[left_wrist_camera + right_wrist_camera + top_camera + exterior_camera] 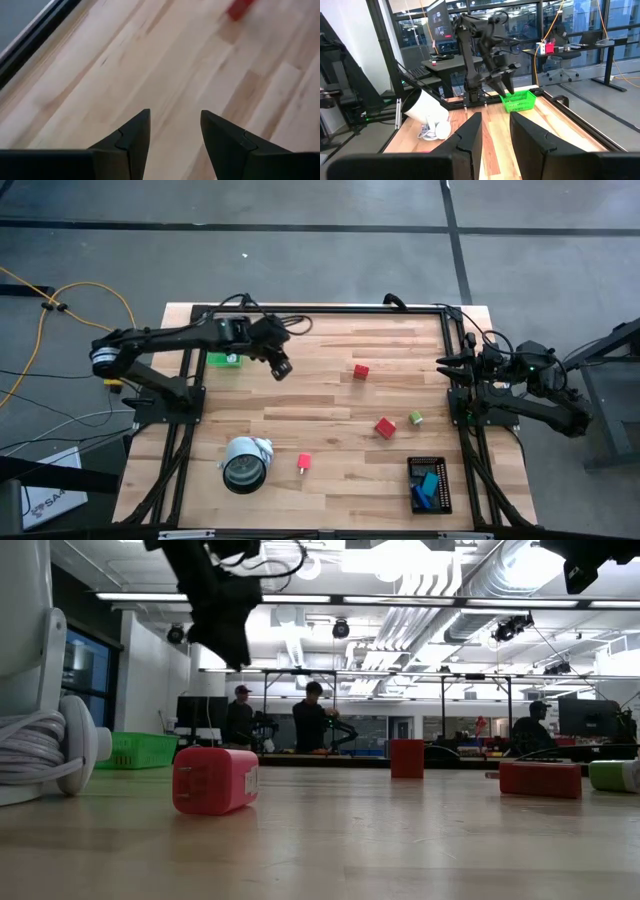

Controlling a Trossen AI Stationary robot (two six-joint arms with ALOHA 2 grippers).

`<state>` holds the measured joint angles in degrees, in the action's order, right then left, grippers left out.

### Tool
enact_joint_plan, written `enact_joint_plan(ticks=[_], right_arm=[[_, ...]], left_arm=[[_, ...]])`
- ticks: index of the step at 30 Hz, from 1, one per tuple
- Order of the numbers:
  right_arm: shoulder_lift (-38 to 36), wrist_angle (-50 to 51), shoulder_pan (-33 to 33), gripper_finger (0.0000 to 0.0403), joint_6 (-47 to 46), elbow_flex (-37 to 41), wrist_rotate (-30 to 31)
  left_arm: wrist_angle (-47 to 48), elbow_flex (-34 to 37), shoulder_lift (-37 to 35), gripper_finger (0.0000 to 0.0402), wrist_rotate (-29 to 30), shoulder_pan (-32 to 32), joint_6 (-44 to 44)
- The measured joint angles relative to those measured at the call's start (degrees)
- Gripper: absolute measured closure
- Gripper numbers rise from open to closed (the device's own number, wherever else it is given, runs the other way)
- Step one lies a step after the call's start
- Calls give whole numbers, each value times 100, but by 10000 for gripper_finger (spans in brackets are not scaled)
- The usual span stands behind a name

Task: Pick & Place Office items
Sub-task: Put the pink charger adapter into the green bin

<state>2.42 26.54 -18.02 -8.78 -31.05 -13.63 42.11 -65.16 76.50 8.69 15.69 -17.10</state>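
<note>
green tray (222, 360) sits at the far left of the table, and just past it the left gripper (281, 368) hangs above bare wood, its fingers (135, 135) parted by a moderate gap with nothing between them. nearer the front edge lies the white device with a coiled cord, and beside it a small pink-red block (304, 463) rests alone on the boards. further along come a red block (360, 371) toward the back, then another red block (385, 427) with a green cube (415, 418) just beside it. the black tray (430, 485) at the front right already holds blue and teal bits (428, 483). the right gripper (446, 367) waits at the right edge of the table, its fingers (470, 135) close together with only a narrow slit and nothing held. these blocks look light, stiff and smooth-sided, so they should lift easily but could skid or twist if pinched off-centre; my guess is a grip across two flat opposite faces, squarely at the middle, would suit best
</note>
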Motion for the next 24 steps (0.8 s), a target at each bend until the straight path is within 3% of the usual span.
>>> enact_joint_plan(ticks=[13, 24], right_arm=[[-2, -2, 0, 316, 0, -2, 0], [-2, -2, 2, 316, 0, -2, 0]], left_arm=[[197, -1659, 1505, 234, 315, -1172, 1118], [977, -2629, 2445, 234, 417, -2542, 813]])
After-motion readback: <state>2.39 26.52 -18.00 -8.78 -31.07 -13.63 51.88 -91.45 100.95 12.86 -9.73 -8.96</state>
